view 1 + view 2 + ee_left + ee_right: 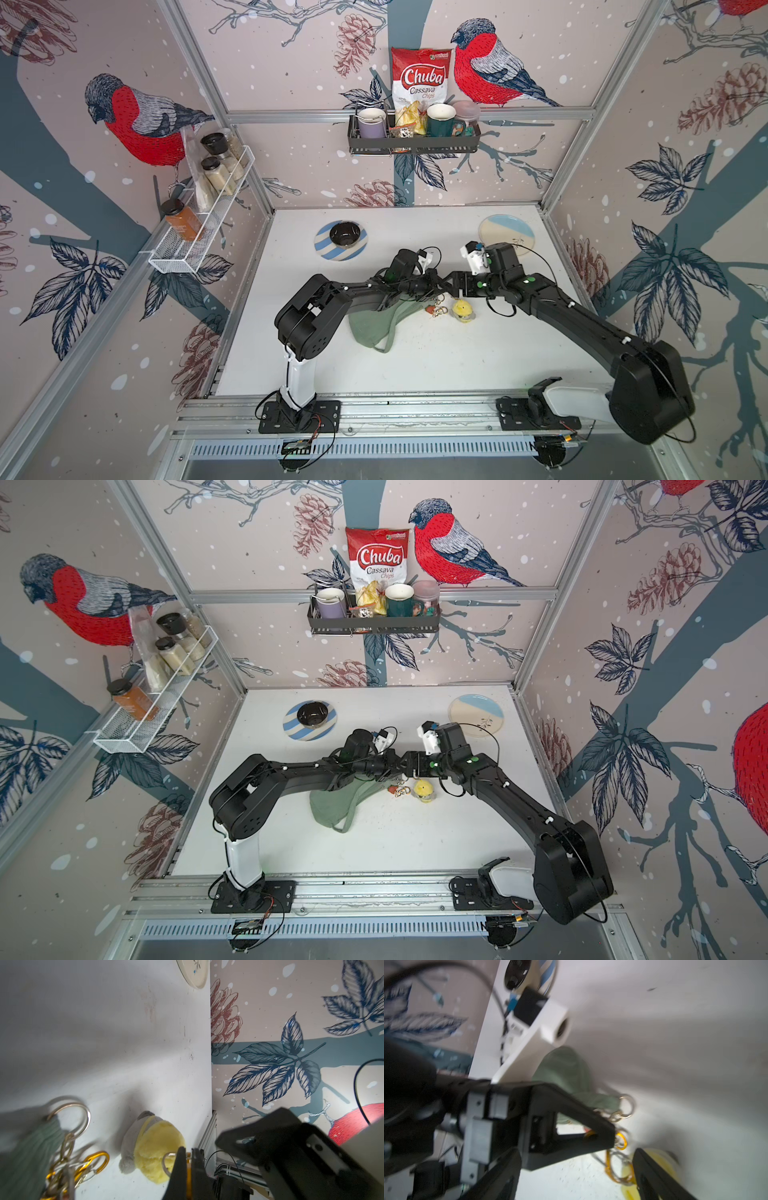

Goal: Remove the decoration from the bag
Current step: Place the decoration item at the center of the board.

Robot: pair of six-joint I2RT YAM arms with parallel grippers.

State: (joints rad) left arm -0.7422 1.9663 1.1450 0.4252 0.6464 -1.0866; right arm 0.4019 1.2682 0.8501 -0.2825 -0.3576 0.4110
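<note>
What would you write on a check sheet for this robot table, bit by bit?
surface: white table, faint scuffs.
job's things: green bag partly under the left arm; yellow fluffy toy beside it; ring chain between them.
clutter: black bowl on striped plate; beige plate.
grippers: left gripper shut on gold clip by the toy; right gripper open nearby.
cables: black cable looping near the right gripper.
surroundings: bird wallpaper; shelf with mugs and chip bag; rack of jars.
</note>
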